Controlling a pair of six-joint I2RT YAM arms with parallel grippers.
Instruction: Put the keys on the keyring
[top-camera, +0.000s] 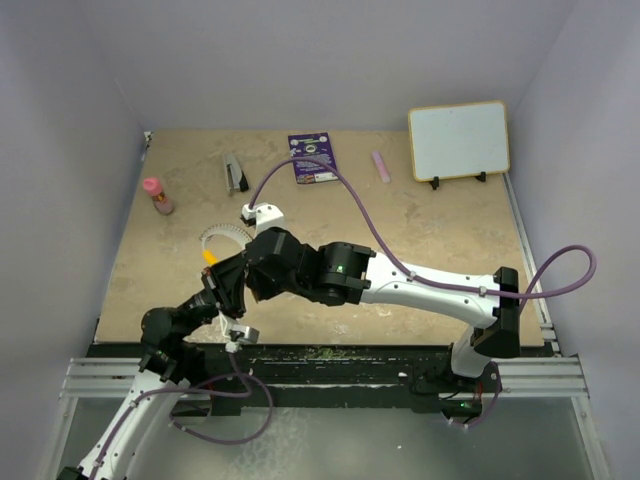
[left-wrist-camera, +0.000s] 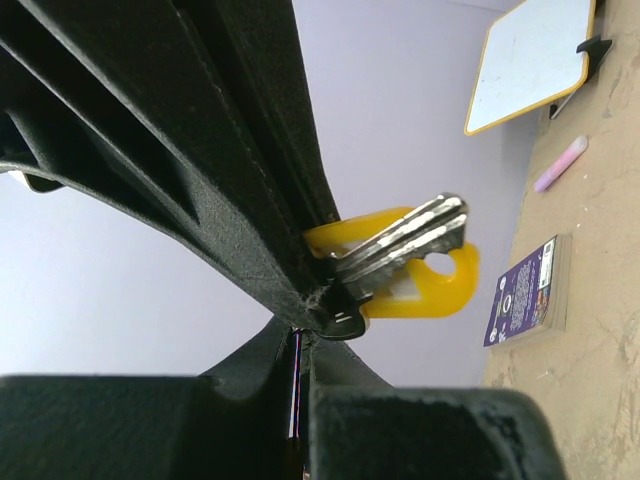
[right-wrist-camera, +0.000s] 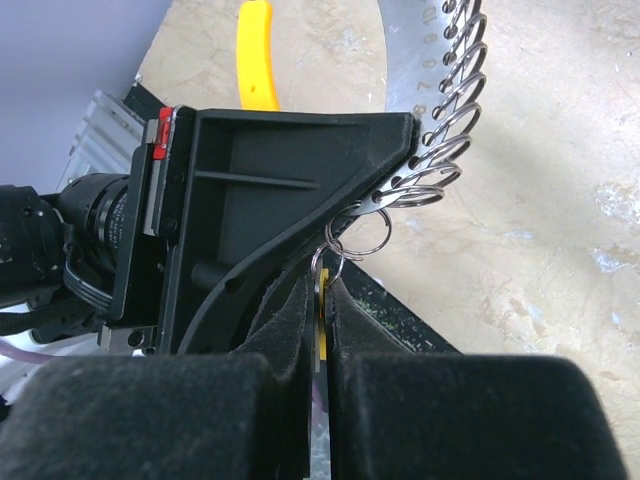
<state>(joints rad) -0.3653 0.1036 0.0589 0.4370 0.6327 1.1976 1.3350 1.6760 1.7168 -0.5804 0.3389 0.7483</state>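
My right tool (right-wrist-camera: 318, 305) is pinched narrow on the keys (right-wrist-camera: 320, 338), which show in its own camera only as a thin yellow-and-silver edge between the pads; I judge I hold them edge-on so that their hole sits clear just beyond my fingertips, where a small split ring (right-wrist-camera: 333, 262) hangs. My left tool (left-wrist-camera: 298, 345) is closed tight too; what it pinches I cannot tell, though the right wrist view shows its tip touching the end loops of the keyring (right-wrist-camera: 446, 130), which curves away above and to the right of my right tool, over the desk (right-wrist-camera: 540, 250); I take it the left steadies the loops while the right feeds the keys on. The two tools meet tip to tip, apparently raised off the desk, which puts the joint close under both cameras.

The left wrist view gives what the right cannot: the keys flat-on, stacked silver metal over a yellow head with its hole, sticking out just past my left fingertips; it shows no keyring at all. The top view shows neither keys nor small split ring, only both tools pressed together with the keyring's pale arc just beyond them; a whiteboard (top-camera: 459, 140) stands well beyond.
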